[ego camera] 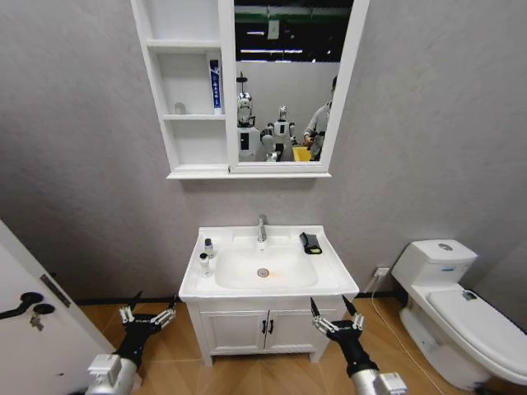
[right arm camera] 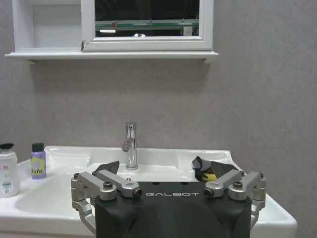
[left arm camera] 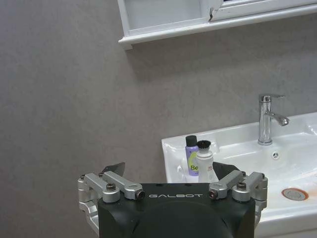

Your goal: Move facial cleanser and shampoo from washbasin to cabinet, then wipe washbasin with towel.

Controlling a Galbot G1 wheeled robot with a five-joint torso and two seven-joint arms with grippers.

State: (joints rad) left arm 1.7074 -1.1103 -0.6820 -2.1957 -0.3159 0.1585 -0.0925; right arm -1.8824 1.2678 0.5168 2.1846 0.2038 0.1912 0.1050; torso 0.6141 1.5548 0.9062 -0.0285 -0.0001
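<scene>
The white washbasin [ego camera: 329, 276] stands against the wall, with a chrome tap [ego camera: 262, 230] at its back. On its left rim stand a small purple bottle [ego camera: 209, 248] and a white bottle with a black cap [ego camera: 204, 264]; I cannot tell which is the facial cleanser and which the shampoo. The black towel [ego camera: 310, 243] with a yellow edge lies on the back right rim. The cabinet [ego camera: 193, 123] with its mirror hangs above. My left gripper [ego camera: 154, 301] is open, off the basin's left front corner. My right gripper [ego camera: 329, 304] is open in front of the right front edge, above the basin's height.
A white toilet [ego camera: 461, 304] stands to the right, with a cable on the floor beside it. A door with a black handle [ego camera: 25, 306] is at the near left. A low two-door cupboard [ego camera: 263, 327] sits under the basin. A blue tube [ego camera: 215, 85] stands on the cabinet's middle shelf.
</scene>
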